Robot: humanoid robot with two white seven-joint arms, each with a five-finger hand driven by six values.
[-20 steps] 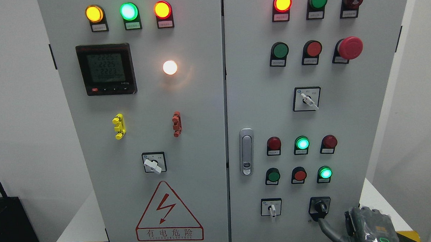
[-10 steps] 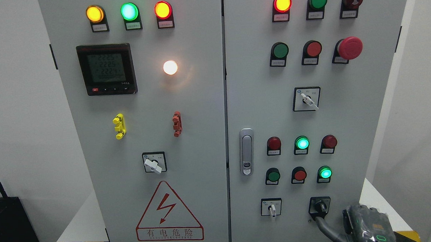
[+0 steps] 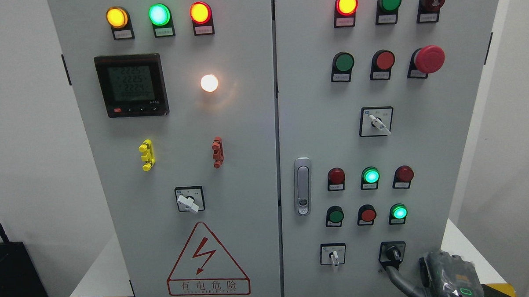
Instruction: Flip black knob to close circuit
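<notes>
Nearest, the right hand (image 3: 449, 276) is seen at the lower right corner; one finger (image 3: 399, 281) is extended up-left, its tip just below the black knob (image 3: 393, 253). Contact can't be confirmed, and the other fingers are hidden, so their state can't be told. A slip could be caused by pushing w/ a single fingertip on a small lever (judged, not seen). Left of the finger, the white selector (image 3: 334, 256) could be bumped. Further above, the lit green lamp (image 3: 398, 212) could be brushed.
</notes>
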